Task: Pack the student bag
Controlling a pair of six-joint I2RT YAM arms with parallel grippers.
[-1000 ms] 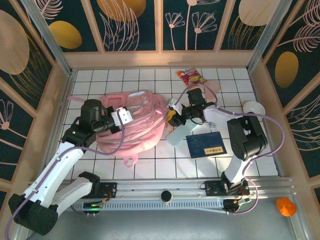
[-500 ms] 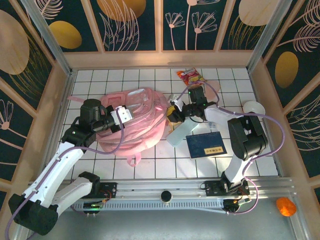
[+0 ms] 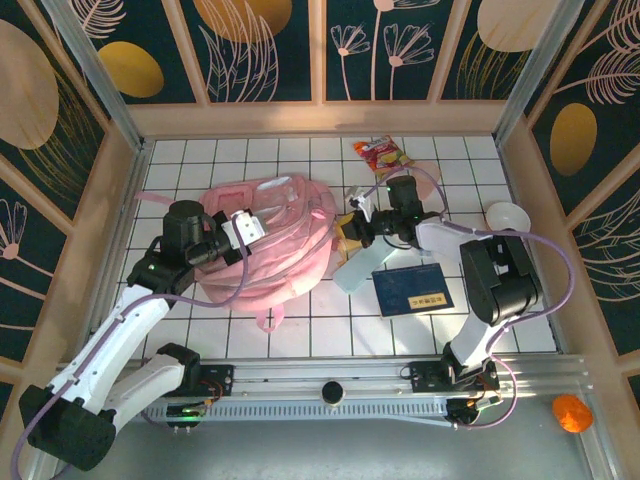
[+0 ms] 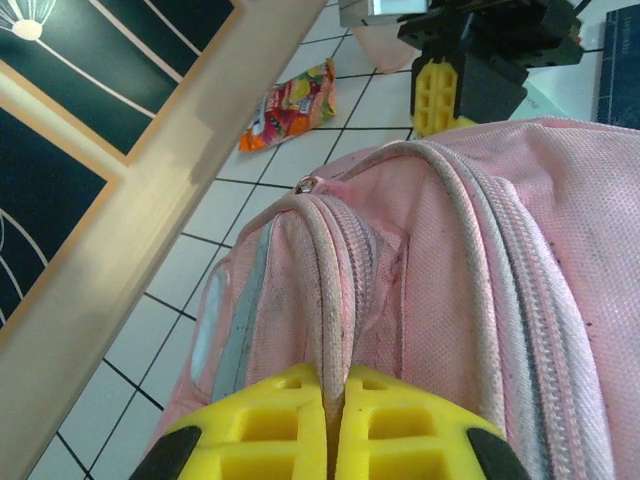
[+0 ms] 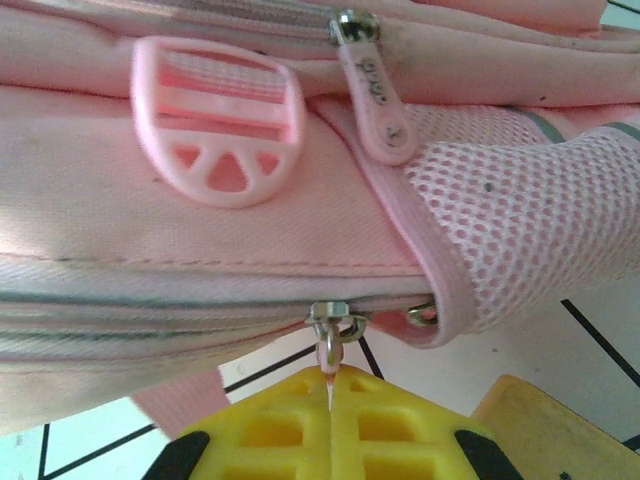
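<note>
The student bag [image 3: 280, 235], a large soft pink backpack, lies on the white tiled floor left of centre. My left gripper [image 3: 250, 228] is shut on a pink piped seam of the bag [image 4: 335, 330], its yellow fingers [image 4: 270, 425] pinching the fabric. My right gripper [image 3: 348, 222] sits at the bag's right edge, shut on a small metal zipper pull [image 5: 330, 335] at the end of a zip line. A pink strap buckle [image 5: 220, 125] and a second pink zipper tab [image 5: 375, 95] sit just above it. The bag's mesh side pocket [image 5: 520, 220] is to the right.
A dark blue booklet [image 3: 412, 289] and a pale blue flat item [image 3: 360, 266] lie right of the bag. A colourful snack packet [image 3: 382, 153] rests near the back wall, a white bowl [image 3: 508, 215] at far right. Wooden walls enclose the tiled floor.
The right gripper has just shut on the zipper pull at the bag's edge. The bag has shifted and lifted a little; the left gripper keeps its hold.
</note>
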